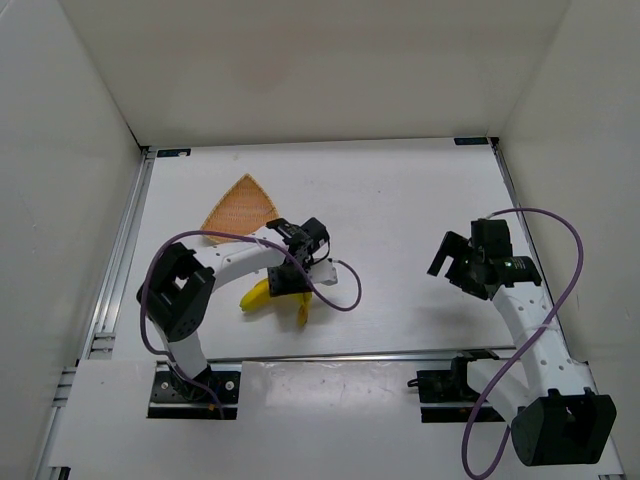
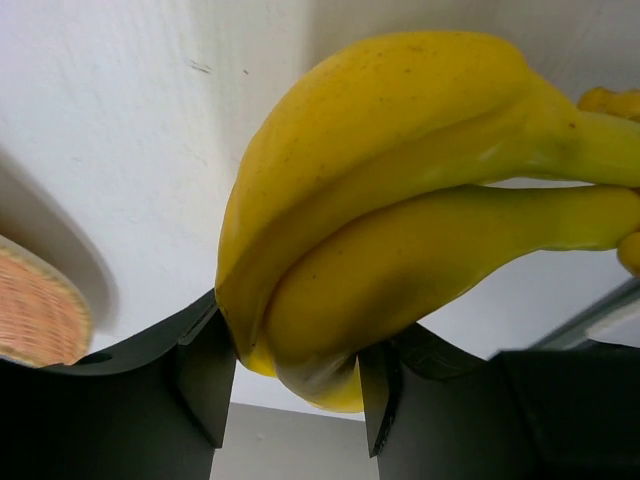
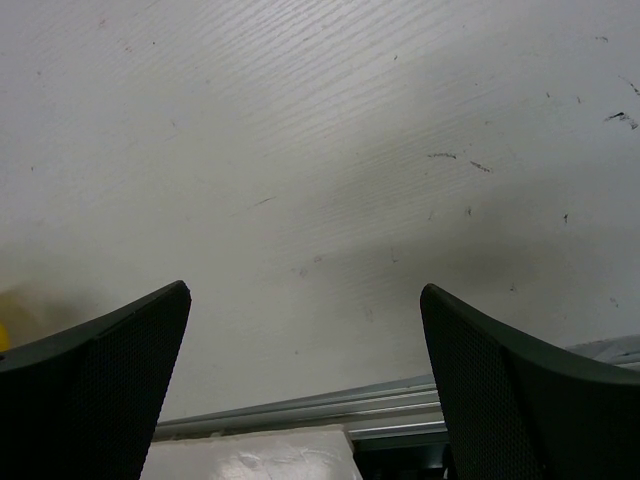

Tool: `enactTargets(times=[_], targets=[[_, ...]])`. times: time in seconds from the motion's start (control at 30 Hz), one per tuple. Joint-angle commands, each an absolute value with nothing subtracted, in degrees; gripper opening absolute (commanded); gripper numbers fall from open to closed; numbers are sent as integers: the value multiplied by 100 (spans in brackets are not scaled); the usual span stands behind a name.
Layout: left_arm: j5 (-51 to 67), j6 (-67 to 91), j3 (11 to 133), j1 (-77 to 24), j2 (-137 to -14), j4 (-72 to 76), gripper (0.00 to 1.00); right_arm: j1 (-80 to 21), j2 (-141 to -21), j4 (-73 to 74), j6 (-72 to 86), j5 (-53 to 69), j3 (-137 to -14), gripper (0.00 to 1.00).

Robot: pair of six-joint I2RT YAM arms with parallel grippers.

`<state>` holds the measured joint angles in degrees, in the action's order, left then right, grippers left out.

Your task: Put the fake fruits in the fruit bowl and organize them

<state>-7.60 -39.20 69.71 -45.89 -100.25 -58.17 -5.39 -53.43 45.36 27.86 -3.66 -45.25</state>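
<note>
I have the left gripper [image 1: 290,283] clamped on the bananas [image 1: 268,297]. In the left wrist view the two fingers [image 2: 205,375] squeeze the bunch close to one end, and the rest of the fruit runs out away from the camera. From above, the long axis of the bunch lies roughly left to right across the table [image 1: 400,200], just in front of the left arm's forearm. I cannot tell whether it is clear of the surface or resting on it.

The fruit bowl [image 1: 240,210] is what matters for the next move. It sits near the gripper, farther from the bases and a little to the left, with its pointed corner aimed at the back wall and its broad edge towards me. My forearm crosses that near edge, so I judge the carry as a short swing up and left, turning the bunch so its length fits the wide part of the dish.

The right gripper [image 1: 445,255] is well apart on the other side, jaws spread wide over bare table, holding nothing. The left arm is plainly the nearer one. The white walls stand well back from the bowl, so I expect room to swing
</note>
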Motion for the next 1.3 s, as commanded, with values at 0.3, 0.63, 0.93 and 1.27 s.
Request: enactTargets(times=[0.3,0.63,0.93,1.27], targets=[[-773,-1513,9105,-2823,-9343,-6356,18,-571,-5387,4588,2795,-290,-4685,100],[-572,-1371,10527,-1389,-11125,-6108,20,-571,-5554,4535,2795,-290,-4745,100],[-1107,-1503,11276,-1196,-11690,-6240,84,-571,-5449,4588,2681,-237,-4746,100],[-1687,-1204,10903,-13,-9574,-6189,100,-571,-5344,4641,2681,-237,-4746,100]])
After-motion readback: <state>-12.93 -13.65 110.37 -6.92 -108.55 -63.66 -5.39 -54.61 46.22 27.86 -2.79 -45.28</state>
